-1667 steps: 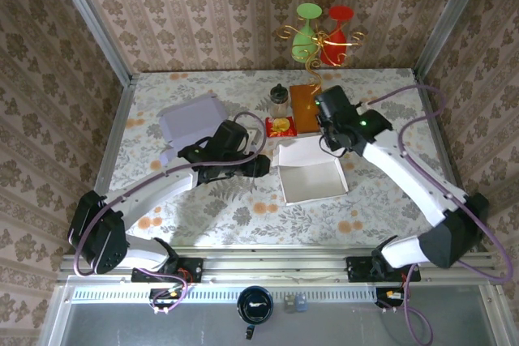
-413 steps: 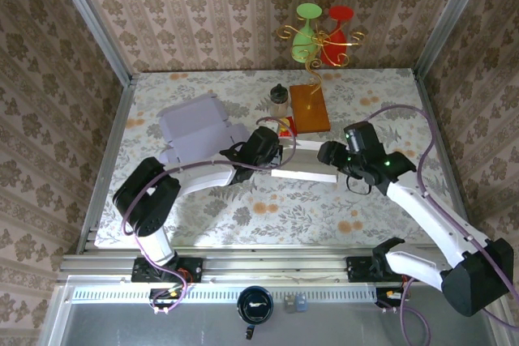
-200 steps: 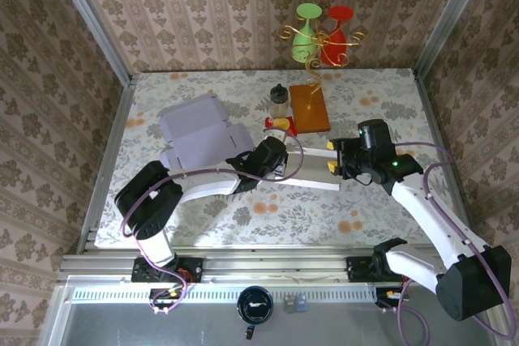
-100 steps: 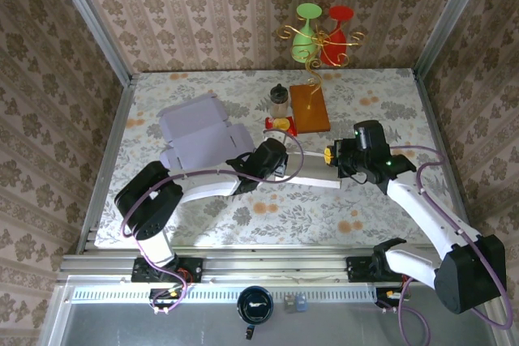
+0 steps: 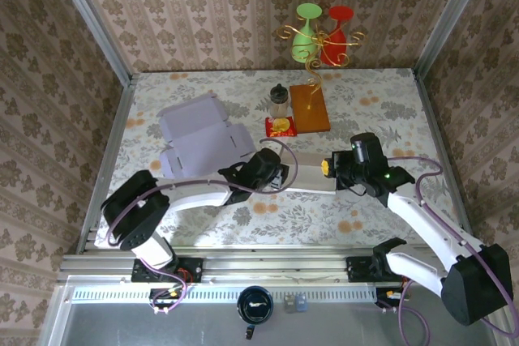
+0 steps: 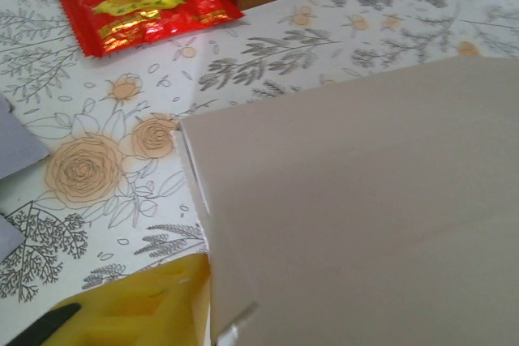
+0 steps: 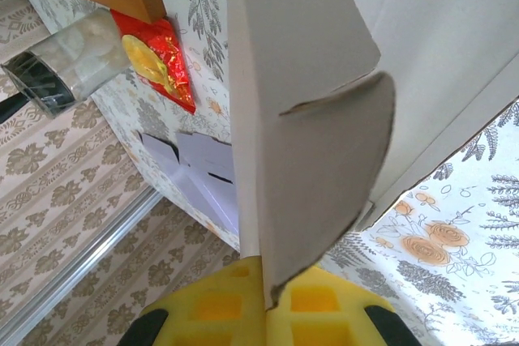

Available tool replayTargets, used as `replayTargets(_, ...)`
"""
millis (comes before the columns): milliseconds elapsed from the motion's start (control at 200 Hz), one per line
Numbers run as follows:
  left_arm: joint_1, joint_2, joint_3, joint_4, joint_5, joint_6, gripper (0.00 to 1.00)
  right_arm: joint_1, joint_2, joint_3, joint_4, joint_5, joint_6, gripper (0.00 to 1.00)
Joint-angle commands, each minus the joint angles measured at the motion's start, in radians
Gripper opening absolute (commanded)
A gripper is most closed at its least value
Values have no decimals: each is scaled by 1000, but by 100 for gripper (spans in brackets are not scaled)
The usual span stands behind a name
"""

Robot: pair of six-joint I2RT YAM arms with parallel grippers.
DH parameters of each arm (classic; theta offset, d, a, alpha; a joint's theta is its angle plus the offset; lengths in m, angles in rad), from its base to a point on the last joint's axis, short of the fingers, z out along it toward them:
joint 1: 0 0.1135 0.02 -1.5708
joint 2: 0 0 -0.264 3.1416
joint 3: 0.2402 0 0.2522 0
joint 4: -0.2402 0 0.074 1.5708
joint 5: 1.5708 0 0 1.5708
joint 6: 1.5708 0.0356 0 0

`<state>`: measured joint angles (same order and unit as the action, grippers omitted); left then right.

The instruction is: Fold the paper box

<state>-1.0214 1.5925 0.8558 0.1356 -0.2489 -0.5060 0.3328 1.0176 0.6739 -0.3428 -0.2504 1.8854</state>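
The paper box [image 5: 306, 174] lies mid-table [image 5: 373, 103] between the arms, the right gripper [image 5: 327, 169] pinching its raised flap [image 7: 316, 143] tightly between closed fingers [image 7: 212, 307], probably to fold it, while the left gripper [image 5: 280, 177] sits at the opposite edge, its opening unclear.

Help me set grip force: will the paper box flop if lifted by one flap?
Probably light: the paper box looks like thin card. Fairly stiff too: the flap pinched by the right gripper stands straight. It may hinge at creases.
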Motion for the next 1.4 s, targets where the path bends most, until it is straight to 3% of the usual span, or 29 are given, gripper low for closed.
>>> replayTargets(0,-29,-69,-31,4,45,-33,51,10,-16,-30,-41,37,10,0)
replayTargets(170,-74,-147,-81,-7,99,-47,56,13,-28,-60,-29,51,7,0)
replayTargets(310,-77,-263,-75,-77,132,-145,53,17,-25,-68,-23,53,7,0)
replayTargets(410,-33,-338,-34,-175,154,-277,51,18,-27,-72,-19,57,6,0)
replayTargets(490,44,-352,13,-264,241,-394,44,21,-27,-74,-17,60,9,0)
replayTargets(625,178,-275,132,-453,412,-511,40,21,-27,-74,-18,62,7,0)
replayTargets(855,297,-117,223,-477,575,-582,45,21,-24,-80,-19,59,-4,0)
replayTargets(1110,295,57,290,-395,660,-589,46,22,-15,-80,-11,54,-11,0)
replayTargets(1395,283,102,249,-318,673,-611,39,23,-7,-79,-3,49,-15,0)
